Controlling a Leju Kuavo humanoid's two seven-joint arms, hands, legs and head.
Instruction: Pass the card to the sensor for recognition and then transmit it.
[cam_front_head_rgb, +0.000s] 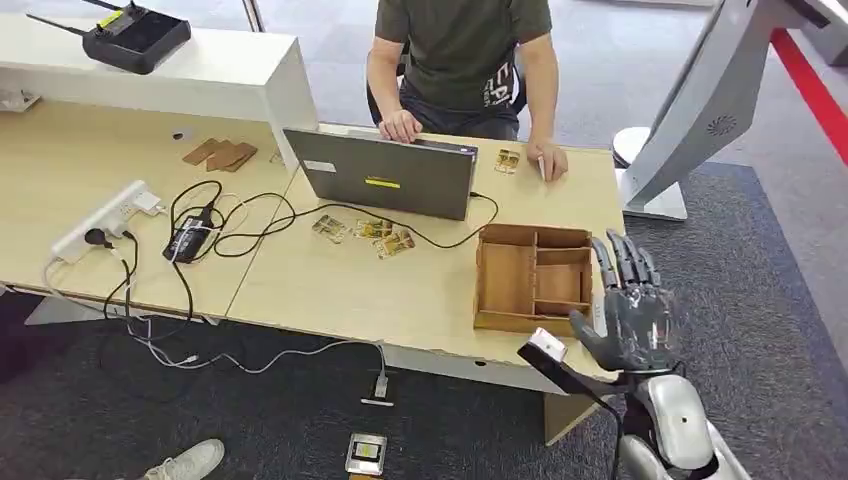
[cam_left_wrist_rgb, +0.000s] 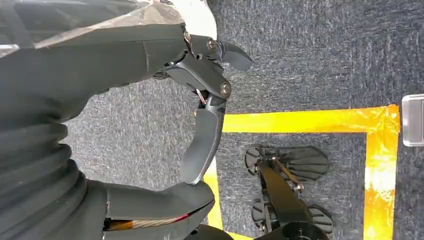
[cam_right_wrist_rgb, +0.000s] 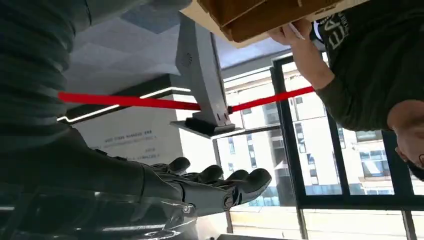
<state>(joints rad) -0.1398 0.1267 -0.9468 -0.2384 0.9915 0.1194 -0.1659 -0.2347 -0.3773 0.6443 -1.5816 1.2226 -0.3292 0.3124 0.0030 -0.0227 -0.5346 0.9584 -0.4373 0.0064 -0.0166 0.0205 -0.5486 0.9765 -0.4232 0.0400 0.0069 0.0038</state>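
Observation:
Three cards (cam_front_head_rgb: 372, 232) lie on the wooden table (cam_front_head_rgb: 330, 290) in front of the laptop, and one more card (cam_front_head_rgb: 507, 160) lies by the seated person's hand. A small white-topped device on a black stalk (cam_front_head_rgb: 547, 346) sticks out at the table's near right edge. My right hand (cam_front_head_rgb: 630, 312) is raised just right of it, beside the wooden box, fingers straight and apart, holding nothing. Its fingers (cam_right_wrist_rgb: 220, 186) show bare in the right wrist view. My left hand (cam_left_wrist_rgb: 200, 120) hangs over the carpet with nothing in it.
A compartmented wooden box (cam_front_head_rgb: 533, 277) sits at the table's right end, with a grey laptop (cam_front_head_rgb: 385, 172) behind the cards. A person (cam_front_head_rgb: 462, 60) sits opposite. A power strip and cables (cam_front_head_rgb: 180, 225) lie at left. A white kiosk (cam_front_head_rgb: 700, 100) stands at right.

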